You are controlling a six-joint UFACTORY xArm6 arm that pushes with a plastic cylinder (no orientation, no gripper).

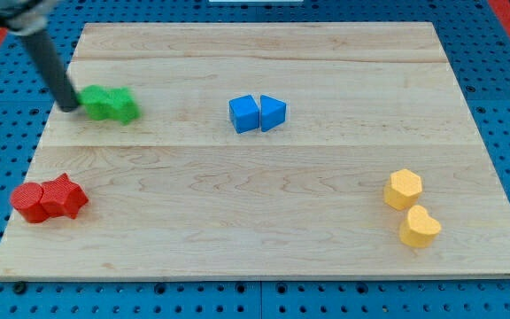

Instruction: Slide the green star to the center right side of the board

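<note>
Two green blocks lie side by side at the board's upper left: a rounder green block (98, 103) on the left and a green star (123, 106) touching its right side. My tip (69, 108) is on the board just left of the rounder green block, touching or nearly touching it. The dark rod slants up toward the view's top left corner.
A blue cube (243, 114) and a blue triangular block (273, 113) sit together at the upper middle. A red round block (30, 203) and a red star (64, 197) lie at the lower left. A yellow hexagon (403, 189) and a yellow heart-like block (420, 227) lie at the lower right. The wooden board (264, 239) rests on a blue pegboard.
</note>
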